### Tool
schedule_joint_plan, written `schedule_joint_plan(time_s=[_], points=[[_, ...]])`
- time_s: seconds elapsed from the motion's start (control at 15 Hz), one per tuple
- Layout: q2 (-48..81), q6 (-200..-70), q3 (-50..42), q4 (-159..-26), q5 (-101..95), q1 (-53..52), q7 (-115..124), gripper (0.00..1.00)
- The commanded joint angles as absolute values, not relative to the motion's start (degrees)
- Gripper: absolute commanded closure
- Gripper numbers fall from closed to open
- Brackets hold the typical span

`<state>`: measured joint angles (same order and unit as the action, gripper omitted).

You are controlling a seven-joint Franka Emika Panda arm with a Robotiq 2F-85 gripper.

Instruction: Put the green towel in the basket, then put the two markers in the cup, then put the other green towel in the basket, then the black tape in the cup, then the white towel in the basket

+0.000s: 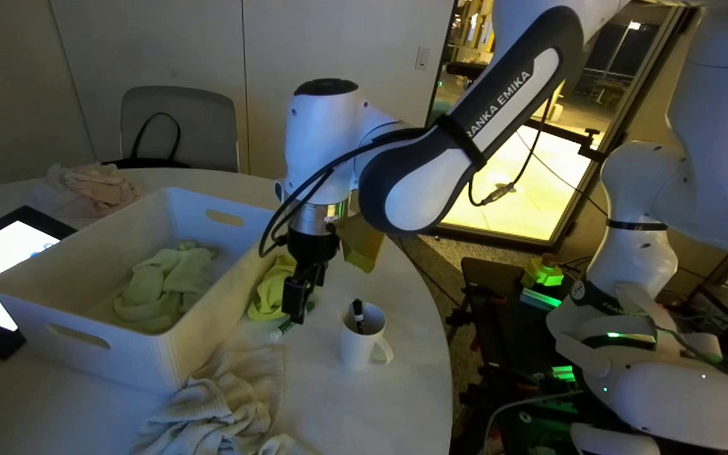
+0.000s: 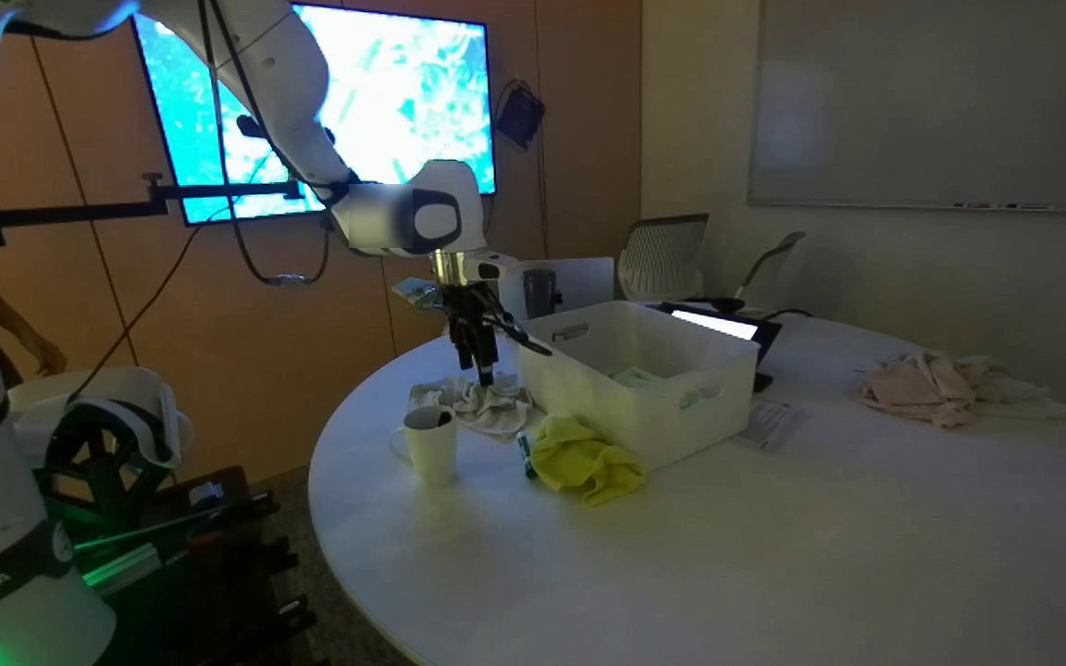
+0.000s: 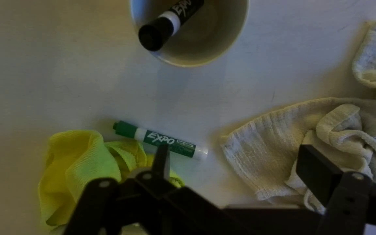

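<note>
Green marker [image 3: 162,140]: flat on the table [image 1: 395,411], to the right of the basket [image 1: 133,357] in an exterior view, EXPO lettering up. Green towel [image 3: 80,166] bunched just beside it, outside the basket; whether the two touch, cannot tell. Gripper [image 3: 235,161] overhead, pointing down at the table, jaws spread wide apart. In the wrist view one finger [image 3: 159,161] covers a sliver of the marker's lower edge. Cup [image 1: 354,354] upright to the right, handle on its right side; black marker [image 1: 358,316] in it, slanted, cap end at the rim. Other green towel [image 1: 168,281] heaped on the basket floor. White towel [image 1: 237,392] rumpled on the table at the near side, close by the basket's near corner. Left of the basket, a display [image 1: 4,272], face lit. Far left, pink cloth [image 1: 95,186] in a loose heap on the table. Beyond the table, a chair [image 1: 206,120] and a black bag [image 1: 149,163], the bag partly hidden by the table edge. An exterior view also has a lit wall screen [image 2: 403,102] behind the arm [image 2: 288,102] and, far right, a whiteboard [image 2: 940,111].
</note>
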<state>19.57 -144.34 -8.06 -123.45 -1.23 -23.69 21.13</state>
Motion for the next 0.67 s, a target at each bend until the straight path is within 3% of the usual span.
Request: schedule_joint_plan(time_s=[0.0,0.6], points=[[22.6,-142.3,-3.0,-119.7,-1.8,-17.5,19.2,0.0],[27.2,-138.3,0.8,-117.9,-2.6,-12.6,12.9,0.0]])
